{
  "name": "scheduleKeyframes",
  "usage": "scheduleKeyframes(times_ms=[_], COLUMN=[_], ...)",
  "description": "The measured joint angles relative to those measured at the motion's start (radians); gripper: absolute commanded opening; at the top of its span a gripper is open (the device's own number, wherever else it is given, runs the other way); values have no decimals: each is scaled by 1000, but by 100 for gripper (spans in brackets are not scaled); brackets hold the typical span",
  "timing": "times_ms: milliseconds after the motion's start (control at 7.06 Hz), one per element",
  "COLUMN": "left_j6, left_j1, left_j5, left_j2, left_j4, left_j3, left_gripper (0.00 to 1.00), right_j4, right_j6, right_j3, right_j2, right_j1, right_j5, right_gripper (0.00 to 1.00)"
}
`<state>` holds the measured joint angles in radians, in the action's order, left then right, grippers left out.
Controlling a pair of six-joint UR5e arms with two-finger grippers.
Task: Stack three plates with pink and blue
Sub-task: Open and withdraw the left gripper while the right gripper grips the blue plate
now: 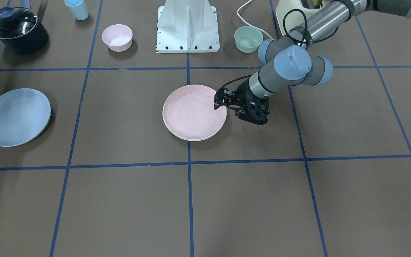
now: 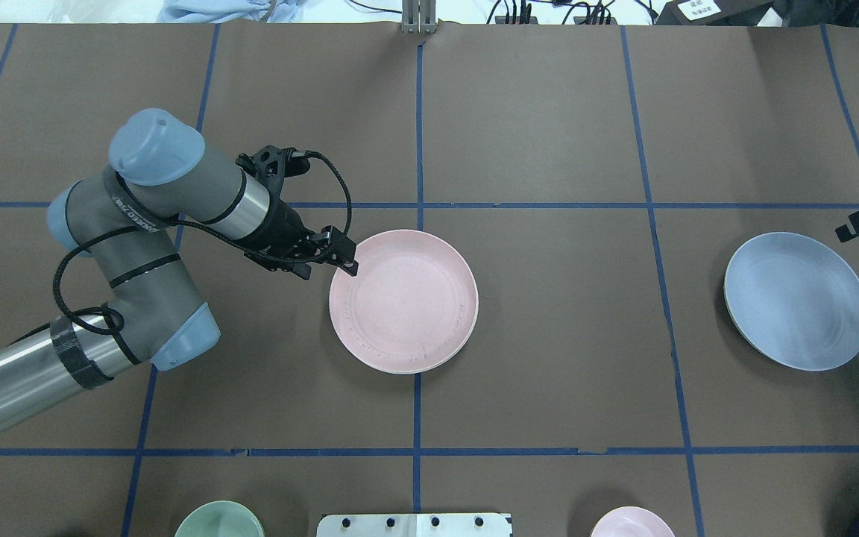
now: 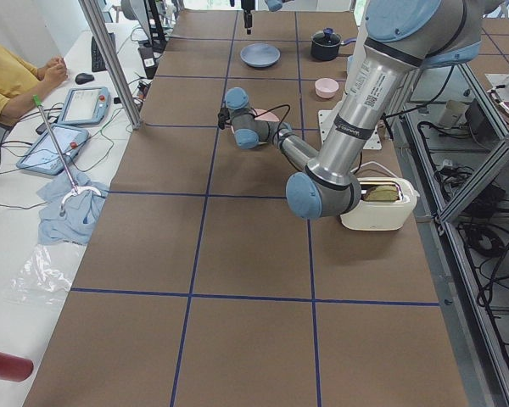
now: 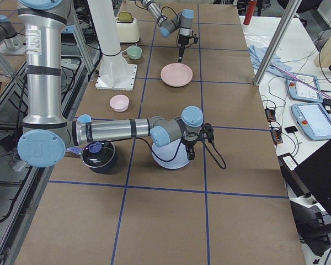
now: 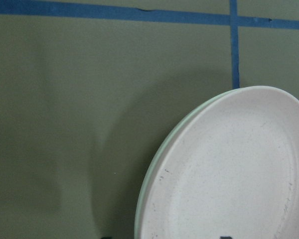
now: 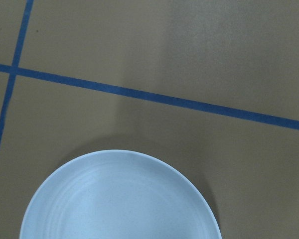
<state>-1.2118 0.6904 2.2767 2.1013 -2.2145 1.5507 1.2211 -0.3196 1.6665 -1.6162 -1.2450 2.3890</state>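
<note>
The pale pink plate (image 1: 194, 112) lies at the table's middle on top of the cream-white plate (image 5: 148, 175), of which only a thin rim shows beneath it. My left gripper (image 1: 217, 103) is open at the pink plate's rim on my left side, low, with its two tips barely showing far apart in the left wrist view. The light blue plate (image 2: 796, 300) lies alone far to my right. My right gripper (image 2: 847, 231) hangs just beyond that plate's far edge, mostly cut off by the frame. It is open.
A small pink bowl (image 1: 117, 37), a green bowl (image 1: 248, 39), a light blue cup (image 1: 77, 9) and a dark pot with a glass lid (image 1: 18, 30) stand along the robot's side by the white base (image 1: 187, 26). A toaster (image 3: 377, 203) stands behind my left arm.
</note>
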Motion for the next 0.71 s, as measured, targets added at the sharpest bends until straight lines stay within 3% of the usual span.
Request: scheduleKeyframes(times_ms=[425,567,709], left_j6=[-4,-5,-6], left_j1=[39,40,42], left_j5=[5,4,4], left_j2=[-54,-57,-59], left_j4=[5,6,6], left_j3=[98,103,106], left_gripper=[88,88,88], right_j4=[-68,-156,-262], right_j6=[-25,-74,-131], right_j3=[-105,-155,-207], right_j2=[-23,-29,-32], right_j1=[17,32,50], right_j5=[-5,-4,-3], right_gripper=[100,99,91])
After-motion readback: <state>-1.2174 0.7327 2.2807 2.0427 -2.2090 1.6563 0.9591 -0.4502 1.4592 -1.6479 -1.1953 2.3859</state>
